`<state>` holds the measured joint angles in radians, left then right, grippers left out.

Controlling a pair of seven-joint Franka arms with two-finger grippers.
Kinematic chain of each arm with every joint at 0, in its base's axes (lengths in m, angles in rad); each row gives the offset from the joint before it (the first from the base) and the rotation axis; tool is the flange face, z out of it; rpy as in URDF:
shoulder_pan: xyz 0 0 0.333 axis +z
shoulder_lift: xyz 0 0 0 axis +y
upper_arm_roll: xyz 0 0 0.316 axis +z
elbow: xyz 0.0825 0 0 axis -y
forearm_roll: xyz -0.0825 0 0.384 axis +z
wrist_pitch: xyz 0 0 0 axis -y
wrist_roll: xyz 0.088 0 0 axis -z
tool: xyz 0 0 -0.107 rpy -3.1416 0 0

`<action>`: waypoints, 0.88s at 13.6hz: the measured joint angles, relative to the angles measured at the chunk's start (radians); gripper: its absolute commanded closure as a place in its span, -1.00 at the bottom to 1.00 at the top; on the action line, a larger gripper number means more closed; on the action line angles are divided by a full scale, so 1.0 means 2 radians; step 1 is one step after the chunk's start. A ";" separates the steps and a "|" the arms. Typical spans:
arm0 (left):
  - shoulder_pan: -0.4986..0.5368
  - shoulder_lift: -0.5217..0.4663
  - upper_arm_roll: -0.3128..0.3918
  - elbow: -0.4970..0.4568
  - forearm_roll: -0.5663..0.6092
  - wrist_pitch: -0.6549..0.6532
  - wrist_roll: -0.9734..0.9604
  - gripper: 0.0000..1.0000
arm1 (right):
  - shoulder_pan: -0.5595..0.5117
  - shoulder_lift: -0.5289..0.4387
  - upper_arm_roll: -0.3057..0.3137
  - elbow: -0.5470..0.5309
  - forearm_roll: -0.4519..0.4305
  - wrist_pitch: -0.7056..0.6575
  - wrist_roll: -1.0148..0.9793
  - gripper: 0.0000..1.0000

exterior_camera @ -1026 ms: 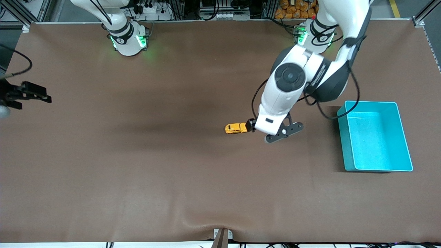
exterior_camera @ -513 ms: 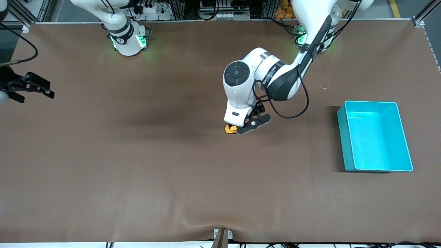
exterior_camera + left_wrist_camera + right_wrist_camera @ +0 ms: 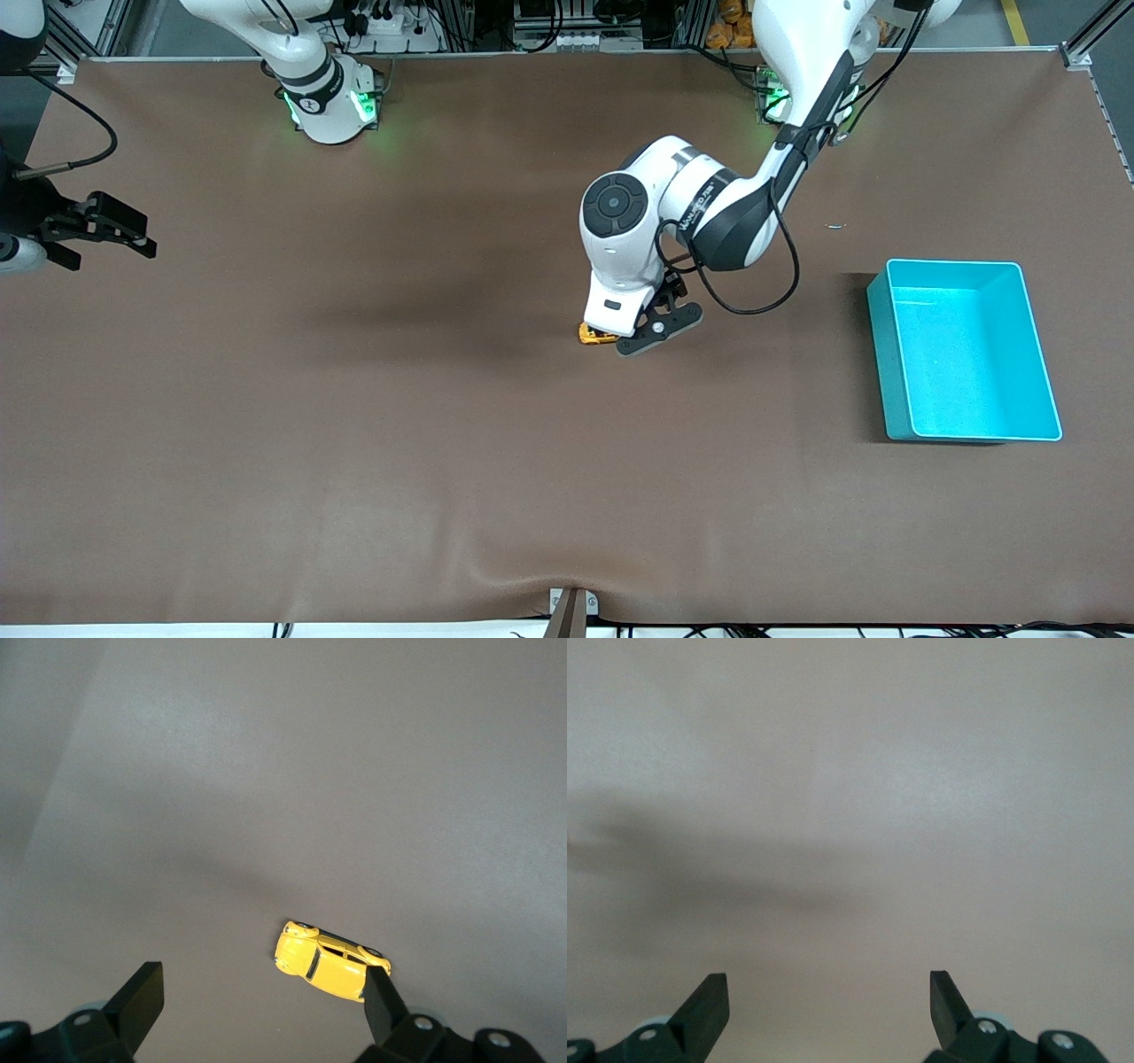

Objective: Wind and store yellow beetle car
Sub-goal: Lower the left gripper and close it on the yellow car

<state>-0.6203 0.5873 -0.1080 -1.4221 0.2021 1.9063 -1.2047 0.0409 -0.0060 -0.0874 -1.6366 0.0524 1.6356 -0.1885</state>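
I see a brown table cover (image 3: 354,425) spread wide, a turquoise bin (image 3: 967,351) open at three o'clock toward the left arm's end, orange packets (image 3: 764,22) by the twelve o'clock edge, cables (image 3: 549,27) alongside them.

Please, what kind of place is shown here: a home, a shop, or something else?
Probably a robotics lab or test cell. Two arms stand bolted at a brown-covered table, with cables and metal framing along its edge. The left gripper hovers open over a yellow beetle car; the right gripper waits open; a turquoise bin stands ready.
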 measured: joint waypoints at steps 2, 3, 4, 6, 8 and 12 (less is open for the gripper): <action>0.000 0.001 0.000 0.000 -0.003 0.004 -0.006 -1.00 | 0.001 0.002 0.000 -0.001 0.000 0.001 0.000 -1.00; 0.000 0.001 0.000 0.000 -0.007 0.009 -0.015 -1.00 | 0.002 0.003 0.000 -0.002 0.000 0.001 0.000 -1.00; 0.001 0.002 0.000 0.000 -0.017 0.015 -0.025 -1.00 | 0.003 0.003 0.000 -0.002 0.000 0.002 0.000 -1.00; 0.005 0.004 0.000 0.000 -0.045 0.028 -0.032 -1.00 | 0.003 0.004 0.000 -0.003 -0.001 0.002 0.000 -1.00; 0.007 0.005 0.000 0.000 -0.053 0.032 -0.034 -1.00 | 0.003 0.004 0.000 -0.003 -0.001 0.002 0.000 -1.00; 0.004 0.018 -0.002 0.000 -0.070 0.064 -0.065 -1.00 | 0.003 0.004 0.000 -0.003 -0.003 0.003 0.000 -1.00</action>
<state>-0.6118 0.6239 -0.1114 -1.4221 0.0613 2.0334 -1.3355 0.0470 0.0015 -0.0881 -1.6417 0.0472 1.6407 -0.1883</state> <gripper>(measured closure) 0.000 0.000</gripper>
